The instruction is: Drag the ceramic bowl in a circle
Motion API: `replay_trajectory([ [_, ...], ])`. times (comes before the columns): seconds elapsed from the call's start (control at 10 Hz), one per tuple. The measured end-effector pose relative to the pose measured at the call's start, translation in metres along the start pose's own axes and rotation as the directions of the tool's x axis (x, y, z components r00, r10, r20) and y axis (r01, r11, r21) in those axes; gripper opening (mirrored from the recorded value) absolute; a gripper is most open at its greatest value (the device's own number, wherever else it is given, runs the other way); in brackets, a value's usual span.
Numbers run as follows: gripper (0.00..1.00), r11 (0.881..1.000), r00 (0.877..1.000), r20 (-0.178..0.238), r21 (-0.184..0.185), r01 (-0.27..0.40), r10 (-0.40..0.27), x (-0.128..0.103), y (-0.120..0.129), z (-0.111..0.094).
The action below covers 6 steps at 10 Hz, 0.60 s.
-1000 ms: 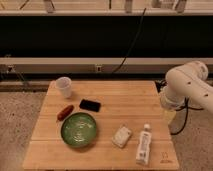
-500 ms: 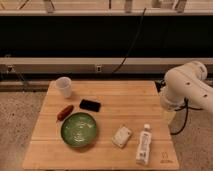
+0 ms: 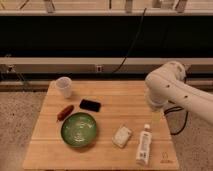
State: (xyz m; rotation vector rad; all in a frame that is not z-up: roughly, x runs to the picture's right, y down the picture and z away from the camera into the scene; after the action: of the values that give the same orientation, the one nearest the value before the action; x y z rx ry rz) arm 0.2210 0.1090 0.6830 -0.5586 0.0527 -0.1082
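The ceramic bowl (image 3: 79,130) is a wide, shallow green bowl with pale swirl marks inside. It sits on the wooden table (image 3: 115,100), front left of centre. My white arm (image 3: 172,92) is folded at the table's right edge, far from the bowl. My gripper shows faintly just below the wrist; it is open and points down. Nothing touches the bowl.
A small white cup (image 3: 64,87) stands at the table's back left. A black flat object (image 3: 90,105) and a red-brown oblong item (image 3: 65,112) lie just behind the bowl. A white packet (image 3: 122,136) and a white bottle (image 3: 144,145) lie to its right.
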Motion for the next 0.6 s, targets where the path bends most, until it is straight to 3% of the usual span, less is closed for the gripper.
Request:
replay_trajectory([
  [0.3,0.80,0.996,0.996,-0.007,0.012,0.090,-0.090,-0.037,-0.004,-0.003],
  [0.6,0.80,0.979,0.979,-0.013,0.020,0.202,-0.202,-0.072,-0.006,-0.004],
])
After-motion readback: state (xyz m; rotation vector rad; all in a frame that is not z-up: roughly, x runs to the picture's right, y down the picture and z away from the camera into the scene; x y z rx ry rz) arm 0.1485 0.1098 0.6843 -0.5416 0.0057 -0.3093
